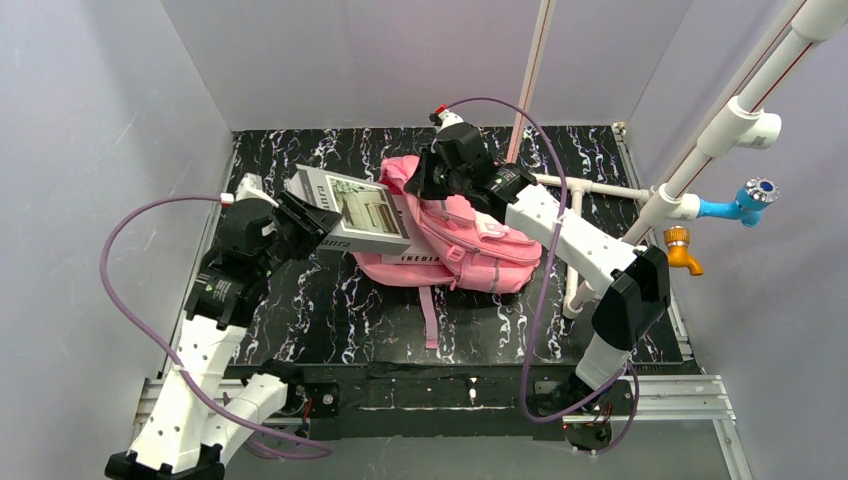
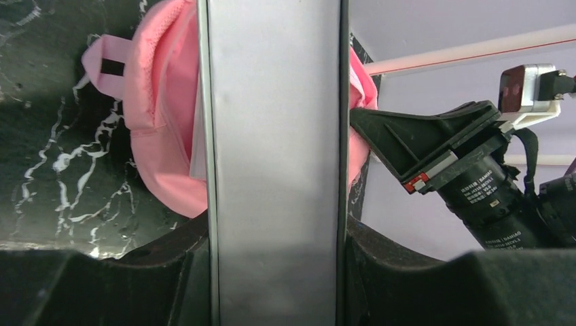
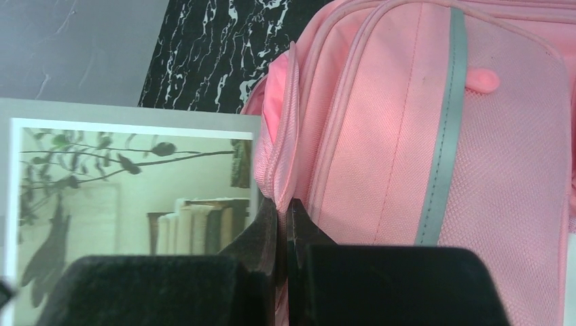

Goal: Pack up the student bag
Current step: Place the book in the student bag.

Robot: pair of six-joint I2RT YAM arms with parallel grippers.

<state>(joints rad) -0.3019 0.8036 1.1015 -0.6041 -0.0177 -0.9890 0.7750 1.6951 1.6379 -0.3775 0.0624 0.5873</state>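
Observation:
The pink student bag lies on the black marbled table, its opening toward the left. A thick grey book with a picture on its cover is clamped across its spine in my left gripper. The book's far end reaches the bag's mouth. In the left wrist view the grey book fills the middle between both fingers, with the student bag behind it. My right gripper is shut on the pink edge of the student bag opening, beside the book cover. From above, the right gripper sits at the bag's top.
White pipes run along the table's right side, with a blue tap and an orange tap on the slanted pipe. Grey walls enclose the table on three sides. A pink strap trails toward the near edge.

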